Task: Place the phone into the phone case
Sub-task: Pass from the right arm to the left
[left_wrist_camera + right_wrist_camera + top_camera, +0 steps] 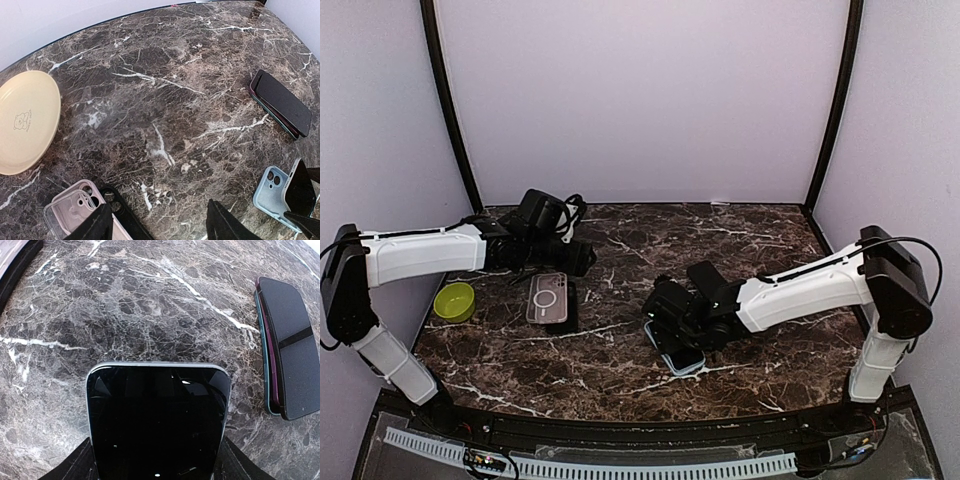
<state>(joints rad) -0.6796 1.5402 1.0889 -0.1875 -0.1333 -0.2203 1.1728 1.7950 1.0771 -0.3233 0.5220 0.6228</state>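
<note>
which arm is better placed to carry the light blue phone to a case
Right: its fingers hold the light blue phone by its sides. The left fingers hang open above the clear case.

phone cut off by bottom edge, yellow bowl cropped at left edge

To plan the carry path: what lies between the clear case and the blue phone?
A black case lies beside the clear case; after it only bare table up to the blue phone, seen in the top view.
</note>
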